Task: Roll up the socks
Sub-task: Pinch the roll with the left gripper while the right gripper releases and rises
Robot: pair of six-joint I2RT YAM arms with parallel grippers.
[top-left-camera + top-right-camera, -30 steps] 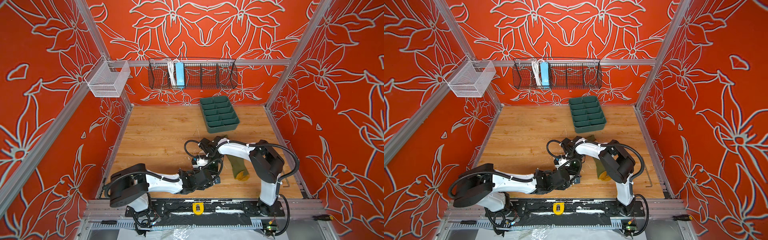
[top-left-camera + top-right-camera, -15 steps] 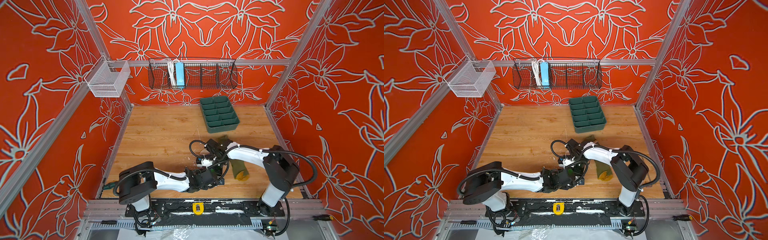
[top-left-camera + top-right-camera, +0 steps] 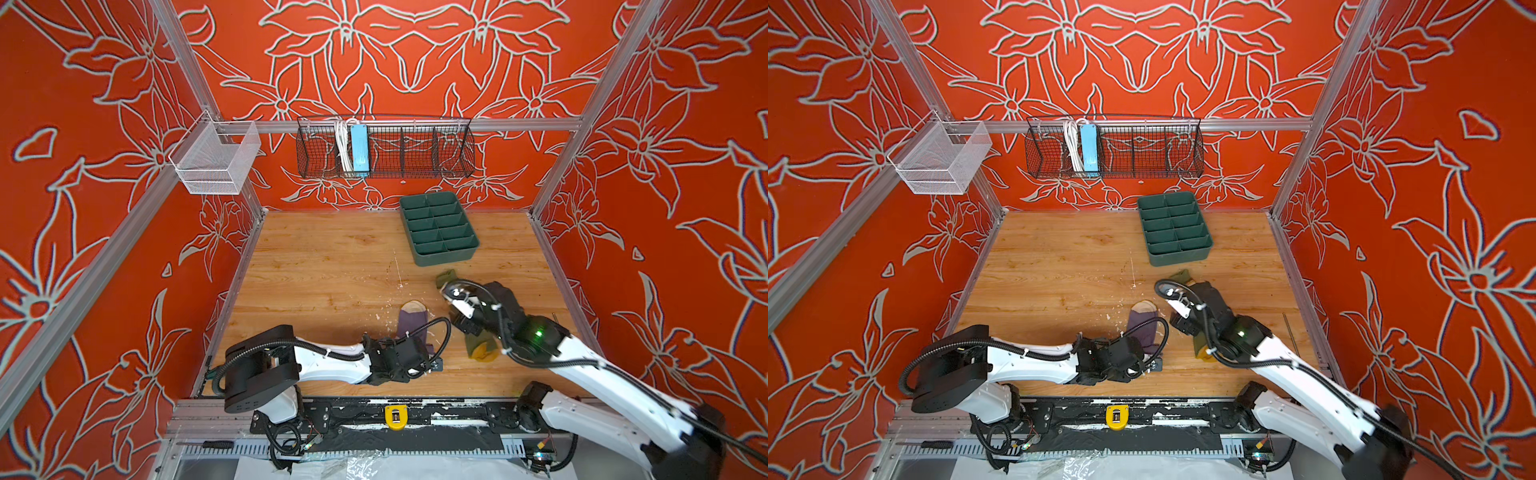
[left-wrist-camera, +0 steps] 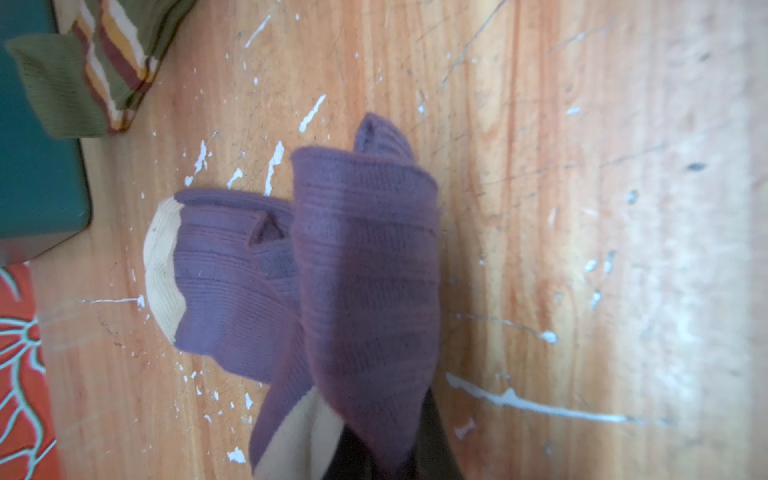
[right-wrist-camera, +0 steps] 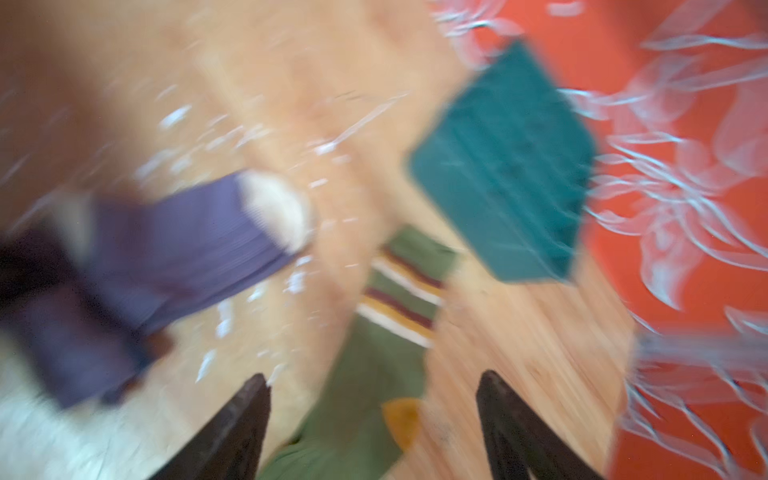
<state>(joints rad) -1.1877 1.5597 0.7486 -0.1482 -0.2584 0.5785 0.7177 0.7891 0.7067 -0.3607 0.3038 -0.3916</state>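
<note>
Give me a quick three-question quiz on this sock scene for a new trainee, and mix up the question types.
1. True or false: the left gripper is shut on the purple sock.
2. Pick one. The right gripper, above the olive sock, is: A open; B shut on that sock; C shut on the purple sock.
3. How many socks lie in the green tray?
Key: 1 true; 2 A; 3 none.
</note>
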